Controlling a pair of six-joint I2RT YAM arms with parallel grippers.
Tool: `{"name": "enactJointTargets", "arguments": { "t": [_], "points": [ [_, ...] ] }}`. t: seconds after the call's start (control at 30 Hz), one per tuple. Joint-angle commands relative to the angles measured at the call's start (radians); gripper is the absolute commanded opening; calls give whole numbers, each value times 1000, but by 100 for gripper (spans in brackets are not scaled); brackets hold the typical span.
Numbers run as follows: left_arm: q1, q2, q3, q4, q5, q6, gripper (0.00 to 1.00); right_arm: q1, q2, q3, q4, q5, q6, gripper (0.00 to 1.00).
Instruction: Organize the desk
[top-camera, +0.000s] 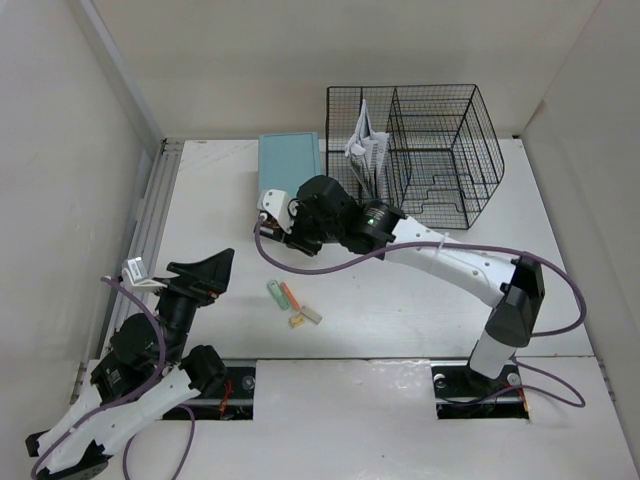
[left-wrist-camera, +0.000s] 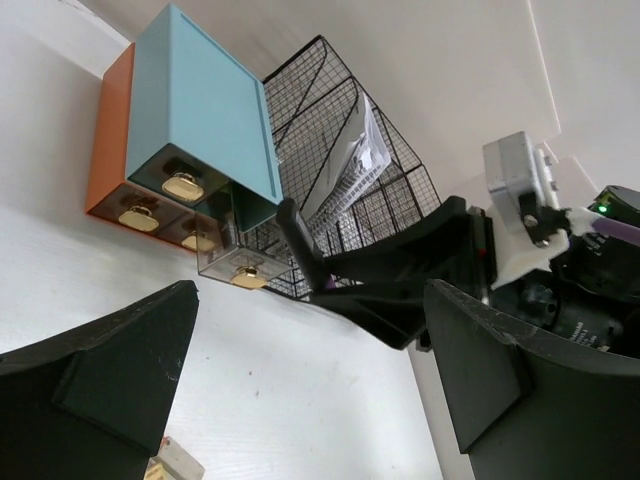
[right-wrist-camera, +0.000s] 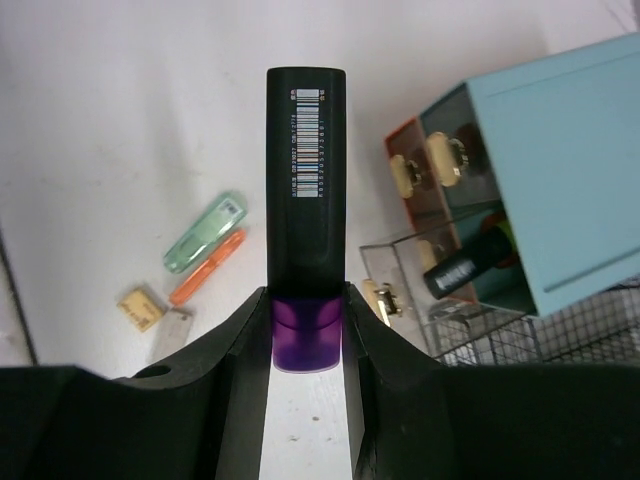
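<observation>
White desk (top-camera: 420, 300) mid-tidy, stretching beneath both arms.
Pinched by its purple end in right gripper (right-wrist-camera: 305, 310), black marker (right-wrist-camera: 306, 180) pointing straight out from the jaws, open clear drawer (right-wrist-camera: 440, 290) just beside; left gripper (top-camera: 205, 270) spread wide, well apart.

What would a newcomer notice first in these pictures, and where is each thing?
The black marker with a barcode and purple end, clamped between the right arm's jaws, fills the right wrist view. Beside it the teal drawer box has one clear drawer pulled out, another marker showing there. On the desk, a black wire rack stands at the far edge and small coloured items lie in the middle.
</observation>
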Motion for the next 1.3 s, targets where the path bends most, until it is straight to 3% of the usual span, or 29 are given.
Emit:
{"name": "enactJointTargets", "arguments": {
  "t": [0.0, 0.2, 0.47, 0.77, 1.27],
  "points": [
    [-4, 21, 41, 48, 7, 22, 95, -14, 8, 10, 74, 151, 34, 0],
    [-4, 21, 41, 48, 7, 22, 95, -107, 72, 30, 146, 209, 83, 0],
    [-4, 21, 41, 48, 7, 22, 95, -180, 137, 95, 169, 134, 103, 0],
    [-4, 3, 41, 30, 7, 22, 95, -189, 202, 134, 151, 70, 130, 0],
    [-4, -15, 41, 21, 7, 22, 95, -189, 252, 104, 151, 92, 130, 0]
  ]
}}
